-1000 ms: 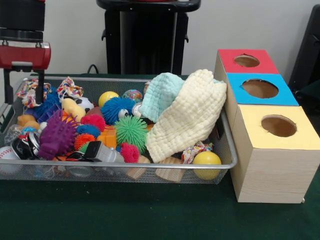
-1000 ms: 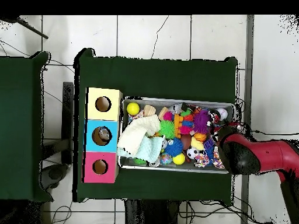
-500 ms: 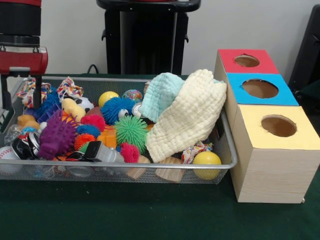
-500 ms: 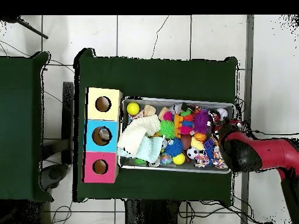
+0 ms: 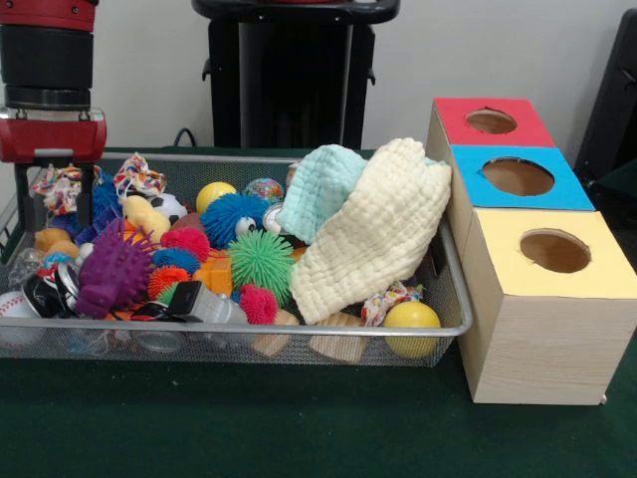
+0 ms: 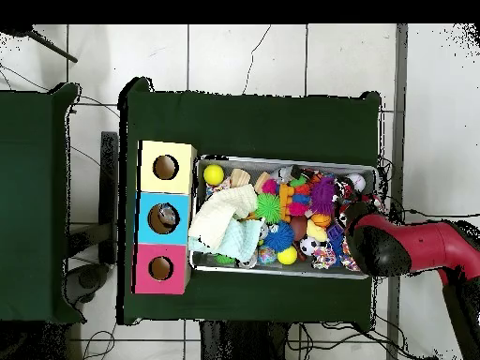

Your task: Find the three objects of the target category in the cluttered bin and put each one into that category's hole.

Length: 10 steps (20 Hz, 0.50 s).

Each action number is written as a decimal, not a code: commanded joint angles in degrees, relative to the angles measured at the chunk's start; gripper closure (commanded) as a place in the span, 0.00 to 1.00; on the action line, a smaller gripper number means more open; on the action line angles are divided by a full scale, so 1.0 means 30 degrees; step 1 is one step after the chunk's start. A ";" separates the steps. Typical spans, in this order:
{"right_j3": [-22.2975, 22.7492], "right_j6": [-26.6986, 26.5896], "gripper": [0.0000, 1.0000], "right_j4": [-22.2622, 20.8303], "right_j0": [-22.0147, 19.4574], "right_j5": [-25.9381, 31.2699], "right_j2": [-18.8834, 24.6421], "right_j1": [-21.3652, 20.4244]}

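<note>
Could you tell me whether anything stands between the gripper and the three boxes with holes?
Yes. The gripper hangs over the bin's end farthest from the boxes. The heaped toys and two draped cloths, cream and mint, fill the bin between them.

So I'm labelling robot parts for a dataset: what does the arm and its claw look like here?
In the front view the arm is a fat black cylinder with red bands above and below. Under the lower red block the claw has two thin dark straight fingers. From overhead the arm is a glossy red sleeve with a black round end.
</note>
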 commanded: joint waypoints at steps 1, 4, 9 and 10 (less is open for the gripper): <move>-0.0514 -0.2689 0.00 -0.2089 0.0713 -0.0795 -0.1030 0.1094; -0.0629 -0.2591 0.00 -0.2319 0.0621 -0.0976 -0.1188 0.1394; -0.0996 -0.2969 0.00 -0.2623 0.0381 -0.1215 -0.1139 0.2121; -0.1092 -0.3164 0.00 -0.2627 0.0267 -0.1208 -0.1058 0.2271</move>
